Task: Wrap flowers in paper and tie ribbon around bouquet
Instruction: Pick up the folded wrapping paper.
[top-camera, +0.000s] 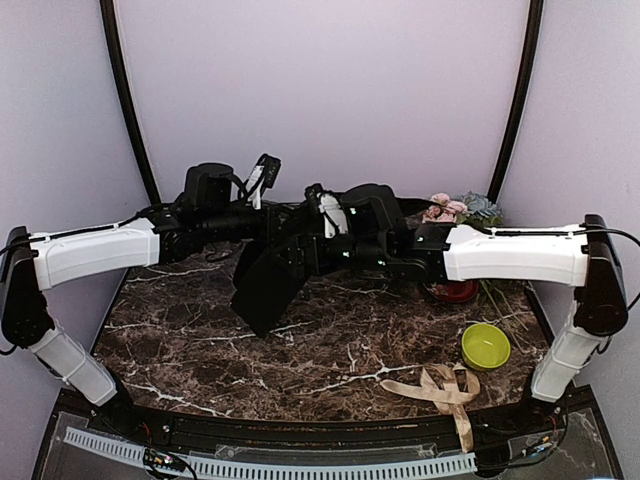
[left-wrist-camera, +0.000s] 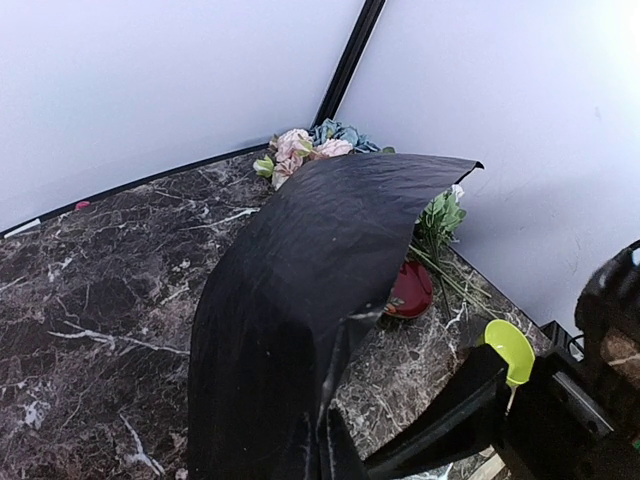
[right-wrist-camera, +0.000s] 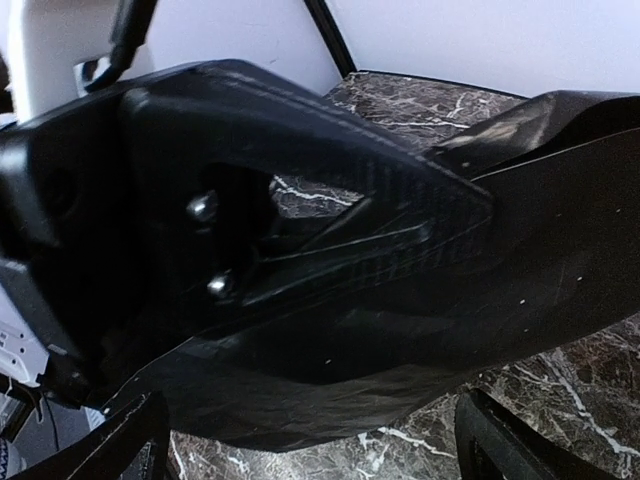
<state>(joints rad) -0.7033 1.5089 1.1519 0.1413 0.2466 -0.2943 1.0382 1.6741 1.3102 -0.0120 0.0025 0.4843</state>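
Left jaws clamp one upheld matte black paper sheet (top-camera: 265, 290); right jaws gape empty. Beside: one pink-blue flower bunch (top-camera: 452, 210), red bowl (top-camera: 455, 291), lime bowl (top-camera: 485, 346), beige ribbon (top-camera: 440, 388).

Hiding stems of the flowers (top-camera: 455, 208) behind the right arm (top-camera: 515, 255) at centre right; cutting the paper (left-wrist-camera: 300, 300) off at the bottom edge.

Tally, single pass. Two arms: left arm (top-camera: 95, 252), right arm (top-camera: 515, 254). One sheet of black paper (top-camera: 268, 285). One bunch of flowers (top-camera: 455, 210) (separate blooms too small to count). One ribbon (top-camera: 440, 388), beige. Two bowls: green bowl (top-camera: 485, 345), red bowl (top-camera: 455, 291). One marbled table (top-camera: 340, 350).
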